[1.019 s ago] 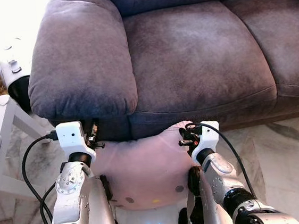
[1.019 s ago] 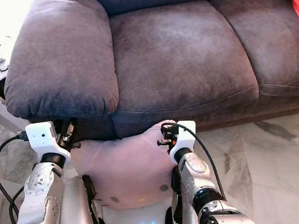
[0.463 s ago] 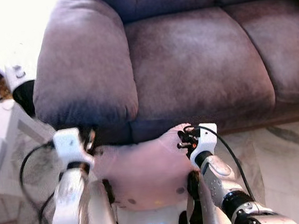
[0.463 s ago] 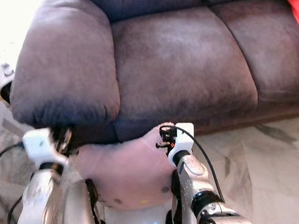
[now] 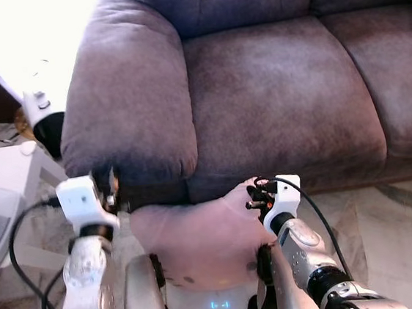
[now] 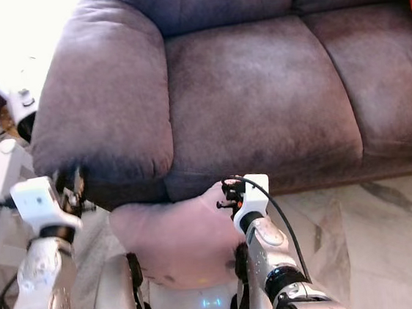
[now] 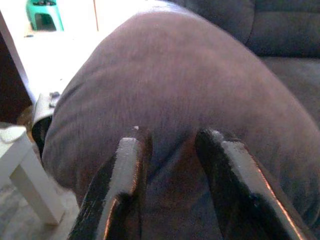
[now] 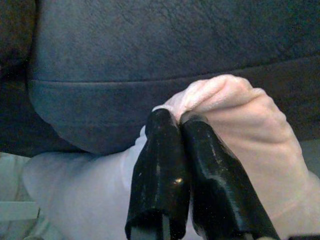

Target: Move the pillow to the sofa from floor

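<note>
Pillow, soft pale pink fabric [image 5: 192,233], low against dark grey suede sofa [image 5: 273,96] front; right gripper [image 8: 175,120] pinched on its corner, left gripper [image 7: 167,145] spread by armrest; I'd lift clear of seat edge first.

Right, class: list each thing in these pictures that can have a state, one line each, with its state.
pillow: off the sofa seat, held in front of the robot, corner pinched.
right gripper: shut on the pillow's corner.
left gripper: open, near the sofa armrest.
sofa seat cushion: bare.
</note>
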Motion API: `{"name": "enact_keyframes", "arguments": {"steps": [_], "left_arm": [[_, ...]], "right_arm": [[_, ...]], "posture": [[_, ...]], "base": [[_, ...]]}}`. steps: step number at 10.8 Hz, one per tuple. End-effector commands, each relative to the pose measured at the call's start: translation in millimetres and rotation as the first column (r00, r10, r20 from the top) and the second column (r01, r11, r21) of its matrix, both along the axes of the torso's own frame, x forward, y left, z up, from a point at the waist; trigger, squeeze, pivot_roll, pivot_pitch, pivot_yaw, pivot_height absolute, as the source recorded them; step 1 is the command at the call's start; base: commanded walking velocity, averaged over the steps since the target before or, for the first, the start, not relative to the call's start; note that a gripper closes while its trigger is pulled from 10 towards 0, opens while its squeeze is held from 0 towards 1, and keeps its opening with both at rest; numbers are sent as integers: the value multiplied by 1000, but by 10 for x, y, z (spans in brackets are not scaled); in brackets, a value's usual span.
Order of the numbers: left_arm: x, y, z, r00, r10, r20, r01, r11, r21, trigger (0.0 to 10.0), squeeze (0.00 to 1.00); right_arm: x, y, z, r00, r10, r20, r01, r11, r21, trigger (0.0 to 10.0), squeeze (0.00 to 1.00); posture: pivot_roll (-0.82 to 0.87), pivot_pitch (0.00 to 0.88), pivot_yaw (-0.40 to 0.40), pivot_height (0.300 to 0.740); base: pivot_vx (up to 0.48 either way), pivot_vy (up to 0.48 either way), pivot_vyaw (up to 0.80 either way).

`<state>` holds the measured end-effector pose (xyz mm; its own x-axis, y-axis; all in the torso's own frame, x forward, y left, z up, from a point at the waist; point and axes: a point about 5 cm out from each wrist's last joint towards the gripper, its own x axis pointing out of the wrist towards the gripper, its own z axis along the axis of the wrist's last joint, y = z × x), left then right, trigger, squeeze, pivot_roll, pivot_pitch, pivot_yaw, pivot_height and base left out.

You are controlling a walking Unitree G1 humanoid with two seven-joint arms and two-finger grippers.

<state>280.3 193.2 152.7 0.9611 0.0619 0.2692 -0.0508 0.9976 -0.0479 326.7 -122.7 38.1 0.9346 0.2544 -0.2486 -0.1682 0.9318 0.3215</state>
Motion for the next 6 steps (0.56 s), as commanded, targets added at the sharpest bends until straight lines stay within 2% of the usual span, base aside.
{"name": "enact_keyframes", "arguments": {"steps": [1, 6], "left_arm": [[-26, 16, -11, 1000, 13, -10, -13, 1000, 6, 10000, 0], [-29, -18, 32, 1000, 13, 2, -13, 1000, -7, 10000, 0]], "right_arm": [[253, -39, 496, 970, -17, 244, 17, 1000, 1, 10000, 0], [255, 21, 522, 966, 14, 257, -12, 1000, -10, 10000, 0]], "posture": [[182, 132, -48, 636], [180, 145, -61, 677]], "base": [[0, 0, 0], [0, 0, 0]]}}
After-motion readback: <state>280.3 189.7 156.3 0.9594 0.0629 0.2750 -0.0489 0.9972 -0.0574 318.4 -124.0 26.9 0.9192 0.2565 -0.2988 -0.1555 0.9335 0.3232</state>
